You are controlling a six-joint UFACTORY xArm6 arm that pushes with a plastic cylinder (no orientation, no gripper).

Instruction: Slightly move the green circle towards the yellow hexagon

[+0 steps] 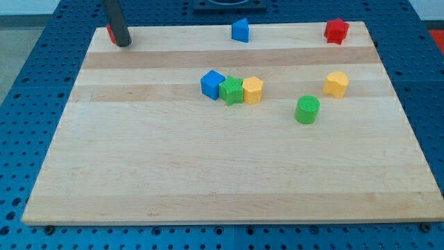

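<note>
Eight coloured blocks lie on a wooden board resting on a blue perforated table. The green circle sits right of centre, apart from its neighbours. A yellow heart lies just beyond it, farther back and to the right. The yellow hexagon ends a touching row at mid-board, with a green block in the middle and a blue block on the left. Along the far edge stand a blue block at centre and a red block at the right corner. My tip rests at the far left corner, against a partly hidden red block, well apart from the green circle. The rod carries no claw, so no opening state applies.
</note>
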